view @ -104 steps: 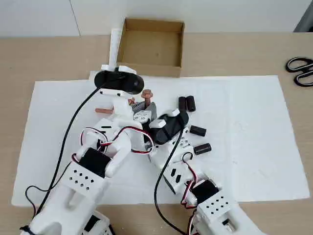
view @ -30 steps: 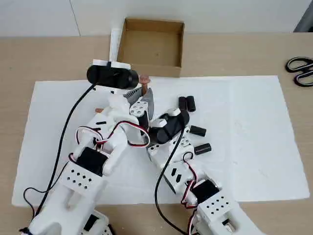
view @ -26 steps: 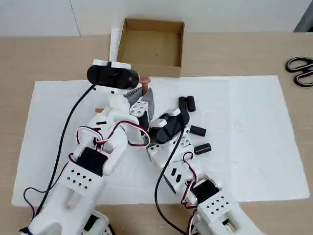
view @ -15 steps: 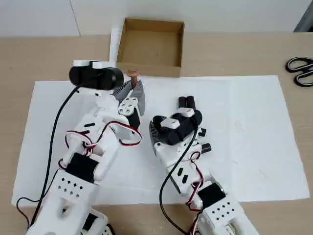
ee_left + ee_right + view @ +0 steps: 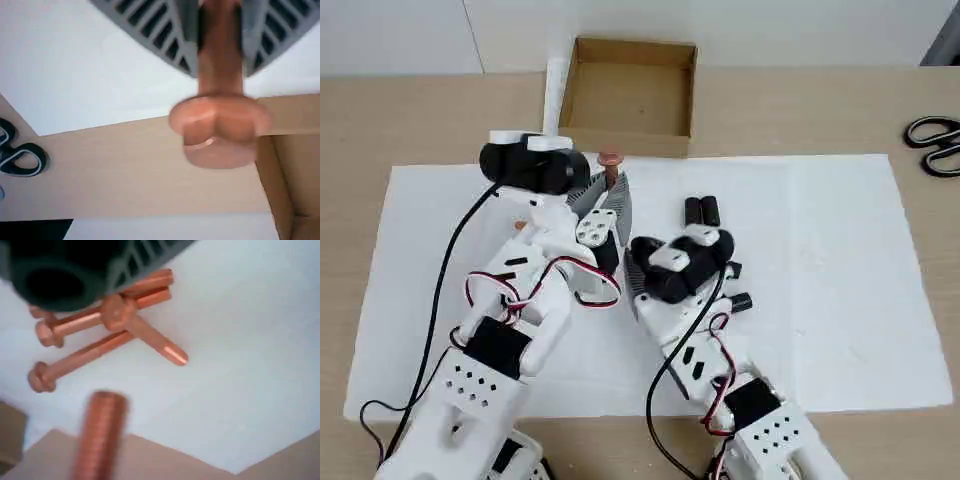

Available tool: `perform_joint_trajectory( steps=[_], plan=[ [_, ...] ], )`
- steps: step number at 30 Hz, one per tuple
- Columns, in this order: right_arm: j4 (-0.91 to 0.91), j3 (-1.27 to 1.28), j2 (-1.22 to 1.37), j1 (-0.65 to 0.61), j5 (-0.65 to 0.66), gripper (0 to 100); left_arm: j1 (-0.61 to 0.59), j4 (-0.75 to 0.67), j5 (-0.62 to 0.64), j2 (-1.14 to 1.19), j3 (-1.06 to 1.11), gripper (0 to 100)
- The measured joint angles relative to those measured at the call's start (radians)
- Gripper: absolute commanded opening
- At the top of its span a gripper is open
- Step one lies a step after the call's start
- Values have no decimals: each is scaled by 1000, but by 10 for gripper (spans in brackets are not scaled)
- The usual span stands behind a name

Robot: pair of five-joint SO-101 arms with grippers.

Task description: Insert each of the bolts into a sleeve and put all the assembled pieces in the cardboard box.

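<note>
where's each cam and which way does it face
High view: fixed above, looking down on both arms and the cardboard box.
Left wrist view: on the left wrist, along the left gripper to its bolt.
Right wrist view: on the right wrist, past the right gripper's sleeve to loose bolts.
Shared: that bolt, high and left wrist.

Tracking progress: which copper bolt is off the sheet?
The bolt clamped in the left gripper; the other bolts lie loose on the white sheet.

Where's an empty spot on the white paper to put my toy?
The white paper is bare on its right side, between the sleeves and the scissors, and at its left edge. The middle is crowded: arms, bolts, sleeves.
</note>
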Motion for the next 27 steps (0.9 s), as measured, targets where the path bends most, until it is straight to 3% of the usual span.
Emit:
perform_joint_trajectory(
  steps=[8,27],
  plan=[
    [-57,20,-2,-3,0,4,5,-72,0,0,81,6],
    [-57,20,-3,-5,0,4,44,-75,0,-78,101,6]
  ],
)
